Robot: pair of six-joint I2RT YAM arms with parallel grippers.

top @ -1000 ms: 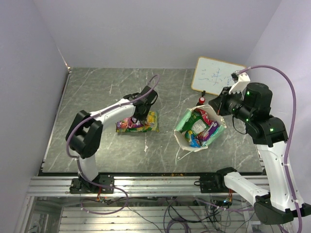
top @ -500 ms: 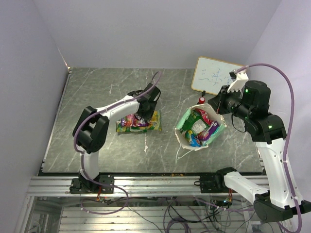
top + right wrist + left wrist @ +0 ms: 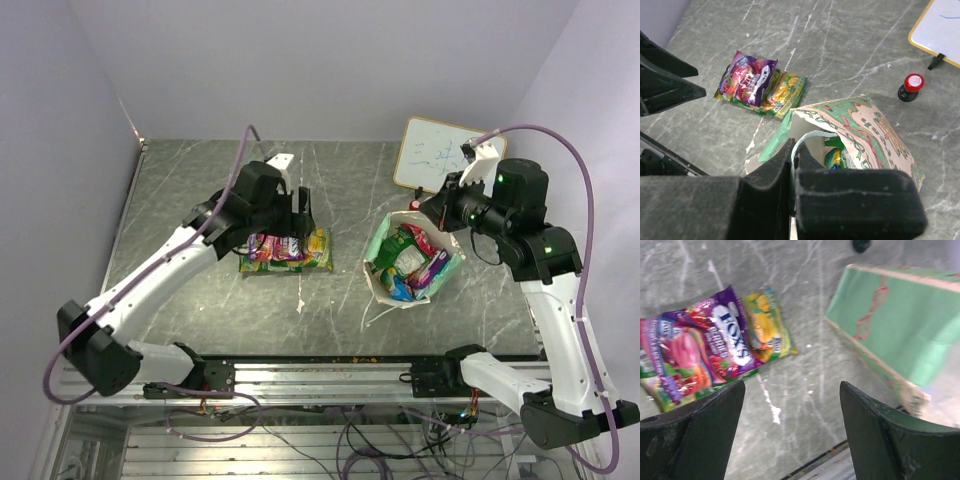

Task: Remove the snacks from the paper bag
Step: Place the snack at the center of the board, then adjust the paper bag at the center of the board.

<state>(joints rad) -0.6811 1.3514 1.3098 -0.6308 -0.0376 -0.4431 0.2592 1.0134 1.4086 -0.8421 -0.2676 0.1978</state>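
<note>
The mint-green paper bag (image 3: pixel 376 255) stands open right of centre with several snacks (image 3: pixel 415 265) inside. A loop of its pale cord handle (image 3: pixel 812 136) runs into my right gripper (image 3: pixel 794 150), which is shut on it at the bag's far rim (image 3: pixel 432 212). Two snacks lie flat on the table left of the bag: a purple-magenta packet (image 3: pixel 272 250) (image 3: pixel 695 350) and a yellow-green packet (image 3: pixel 315 248) (image 3: pixel 765 327) partly under it. My left gripper (image 3: pixel 792 385) hangs open and empty above those packets.
A white board with writing (image 3: pixel 437 157) leans at the back right. A small red-and-black knob (image 3: pixel 414 207) (image 3: pixel 910 86) stands between it and the bag. The metal rail (image 3: pixel 300 375) runs along the table's near edge. Walls close in the left, back and right.
My left gripper has opened, let go of the purple-magenta packet and risen off it, the arm swinging up and left. The packets stay on the table. The right gripper keeps hold of the handle.
</note>
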